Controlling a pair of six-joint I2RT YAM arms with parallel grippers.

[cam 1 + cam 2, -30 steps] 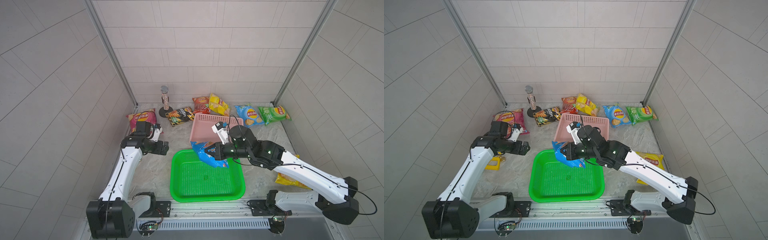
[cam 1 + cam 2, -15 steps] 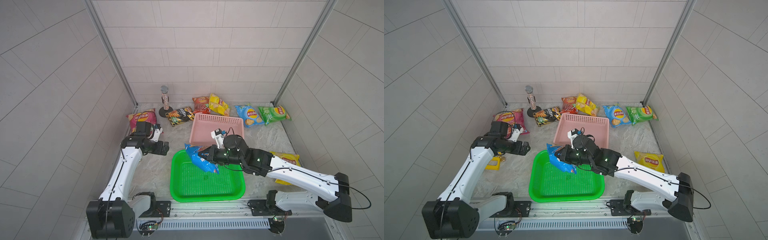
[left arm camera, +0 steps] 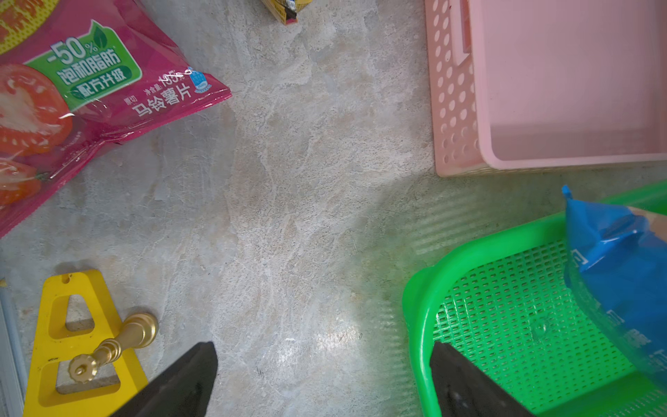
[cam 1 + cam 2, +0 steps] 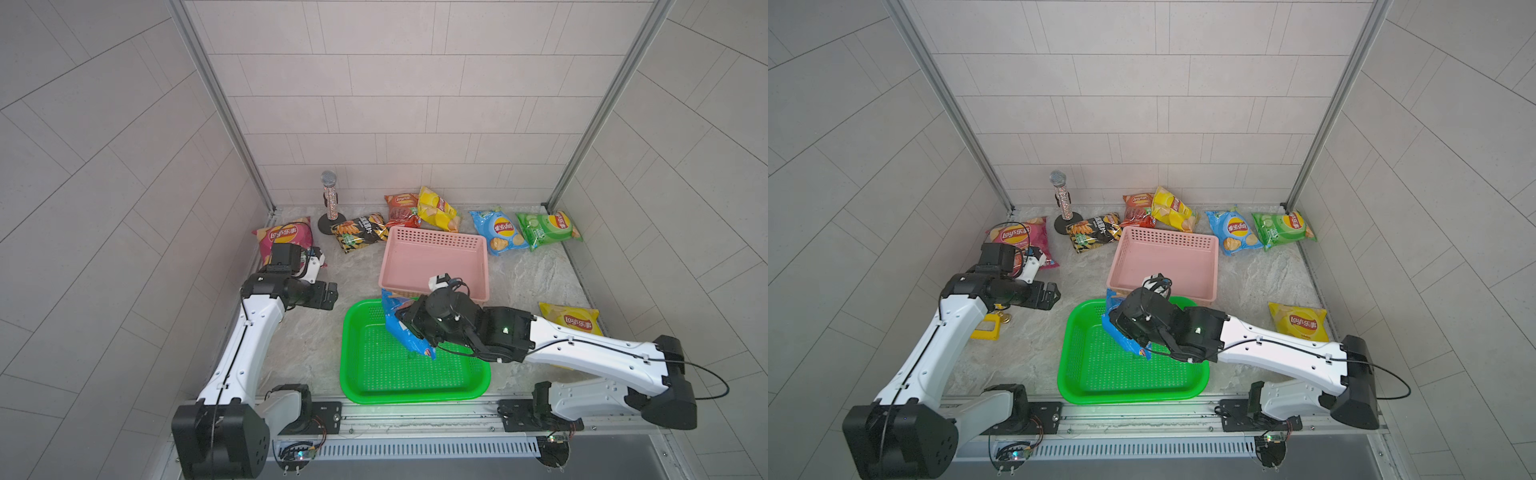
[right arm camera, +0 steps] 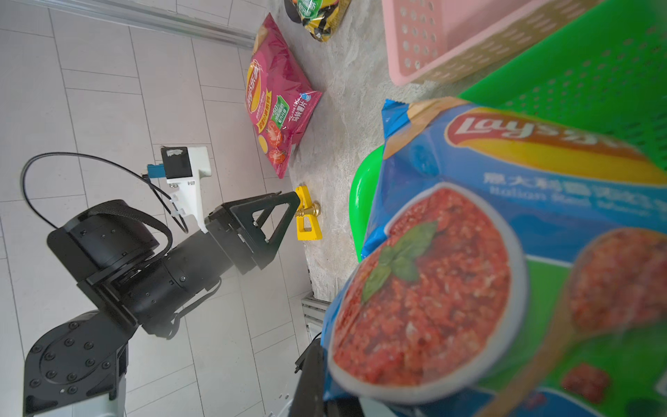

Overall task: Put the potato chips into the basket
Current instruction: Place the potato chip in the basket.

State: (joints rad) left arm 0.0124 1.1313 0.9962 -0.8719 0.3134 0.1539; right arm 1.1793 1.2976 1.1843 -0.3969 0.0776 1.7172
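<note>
Right pincer (image 4: 408,329) holds blue bag (image 4: 390,309) over green basket (image 4: 347,353) rim.

Bright even light, blurry blue bag (image 5: 469,289)

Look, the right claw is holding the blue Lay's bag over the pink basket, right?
Not quite. The right claw is shut on the blue Lay's bag over the green basket, not the pink basket, which stands just behind it. Both top views show this.
</note>
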